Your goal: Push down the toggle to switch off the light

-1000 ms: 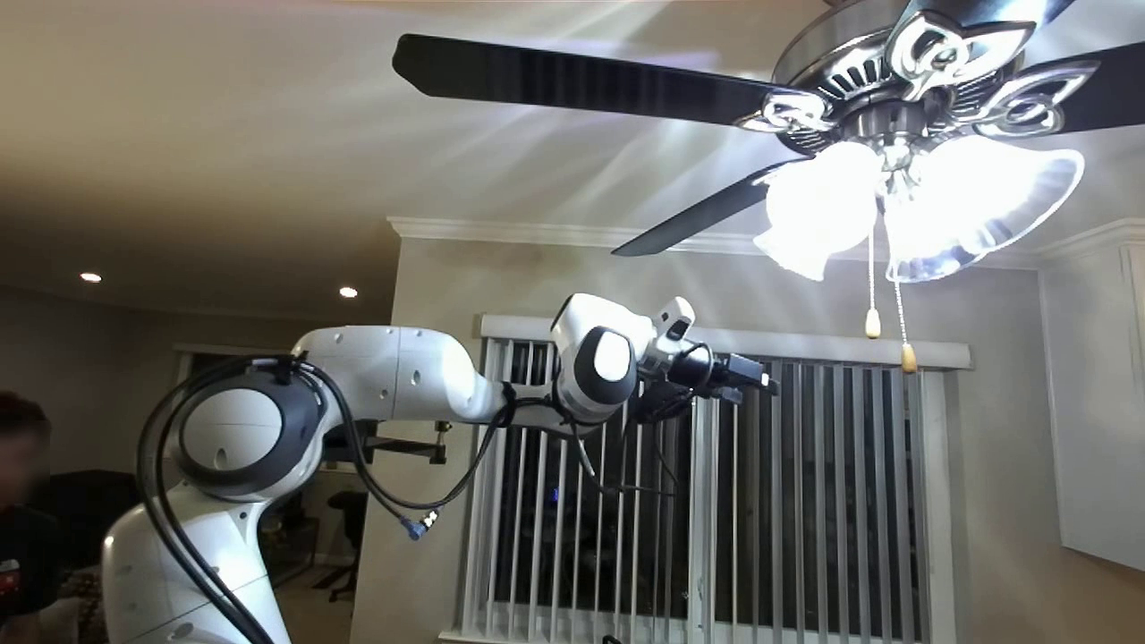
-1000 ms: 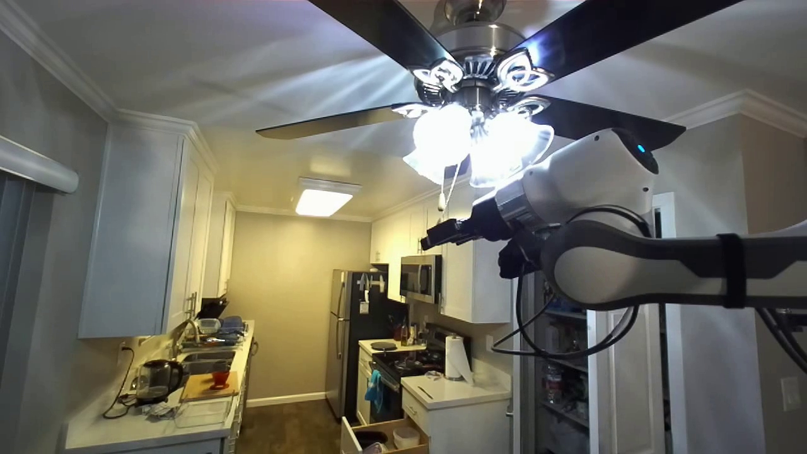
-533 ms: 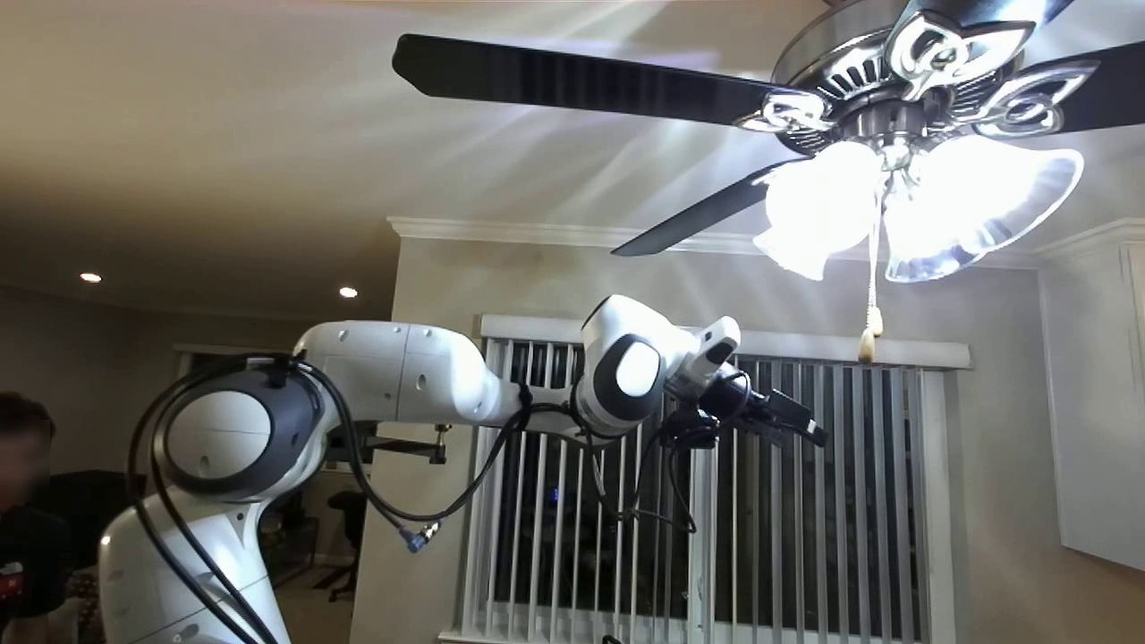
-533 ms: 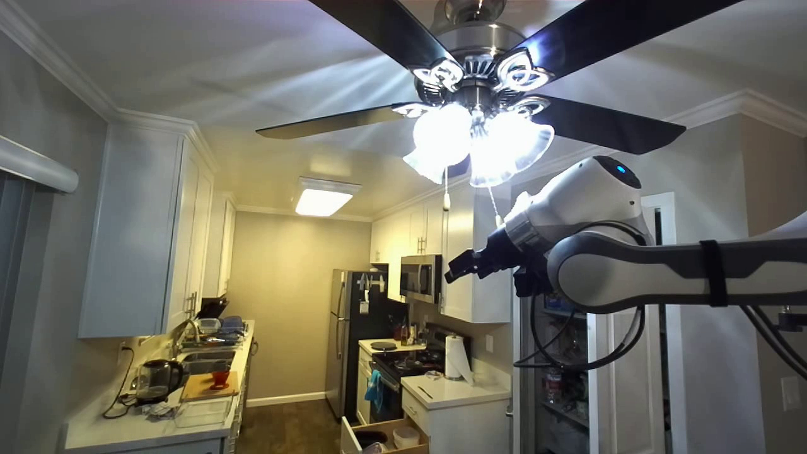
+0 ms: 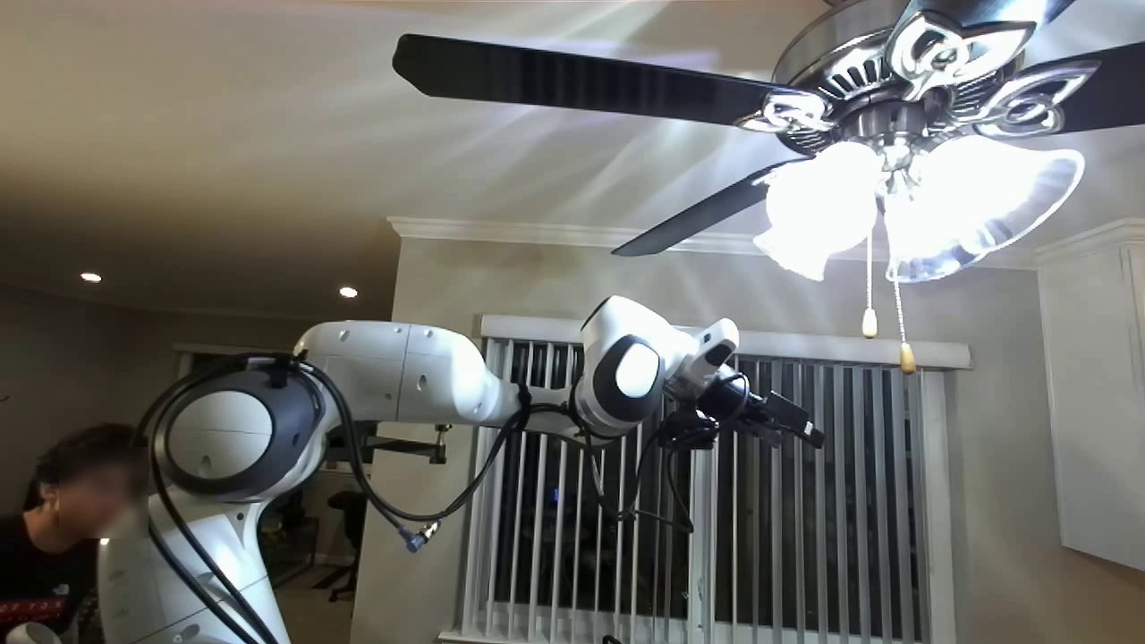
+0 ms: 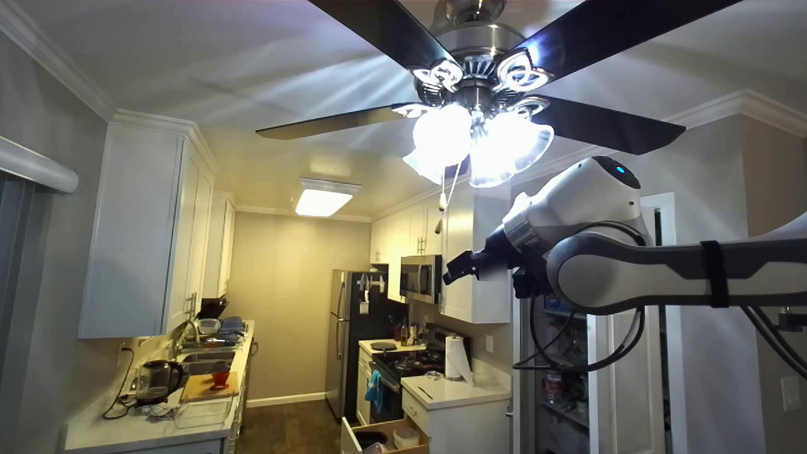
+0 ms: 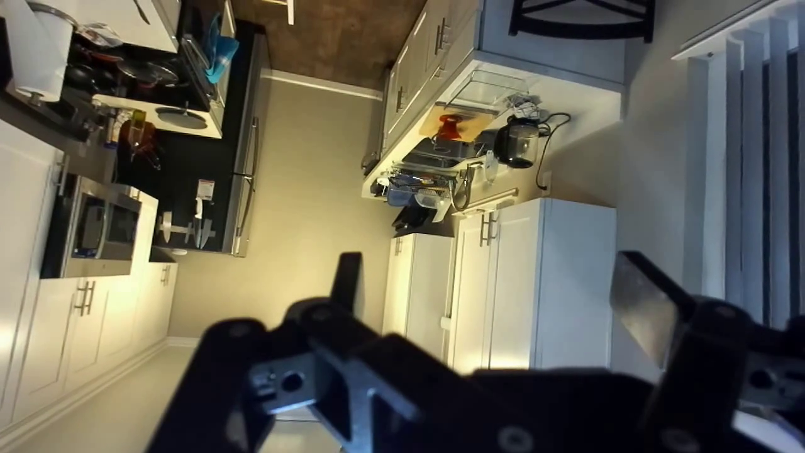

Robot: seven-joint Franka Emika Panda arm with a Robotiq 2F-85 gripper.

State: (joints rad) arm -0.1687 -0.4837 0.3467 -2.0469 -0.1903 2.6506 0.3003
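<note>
While the fingers [image 7: 641,305] stand wide apart, gripping nothing, the two toggle chains [image 5: 907,359] hanging higher, clear of them, have swung within the last half-second; the light [image 5: 930,206] is still lit, so the pull seems undone.

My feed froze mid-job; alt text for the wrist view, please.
Open jaws across the bottom, holding nothing; neither pull chain is in view. Behind, upside down: microwave and refrigerator at left, kettle on a counter right of center.

No txt legible; shirt print [image 5: 32,607] blurred.
</note>
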